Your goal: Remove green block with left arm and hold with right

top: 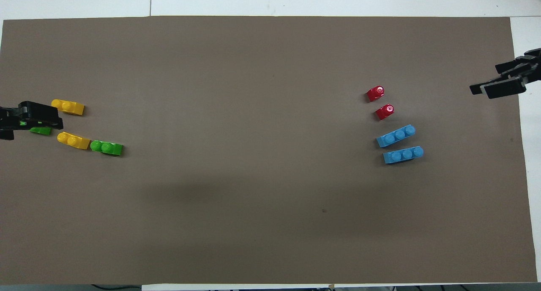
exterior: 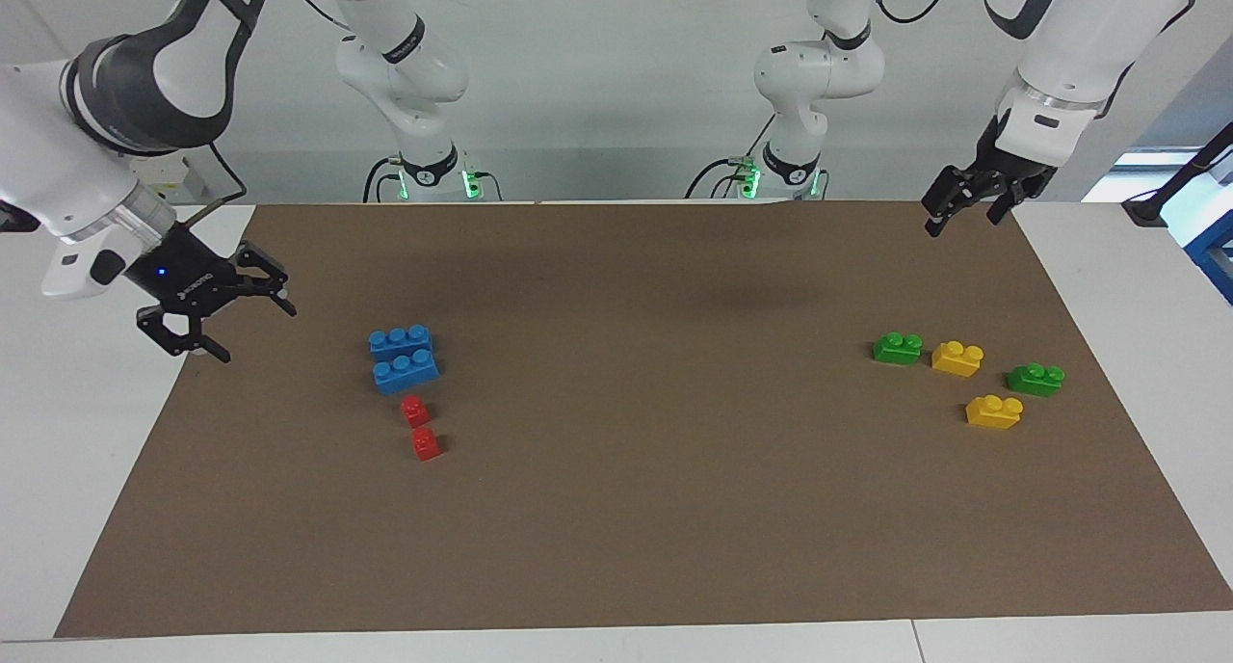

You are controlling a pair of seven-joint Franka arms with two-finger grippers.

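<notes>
left gripper (exterior: 966,209) fingers apart, empty, raised over surface (exterior: 626,547), left arm's end | right gripper (exterior: 231,318) fingers apart, empty, over right arm's end edge | green block (exterior: 898,348) flat on surface, beside yellow brick (exterior: 957,358), untouched

Two white jointed arms with black-banded links, black cables and black grippers; the right gripper (exterior: 214,302) shows a blue light.
</notes>
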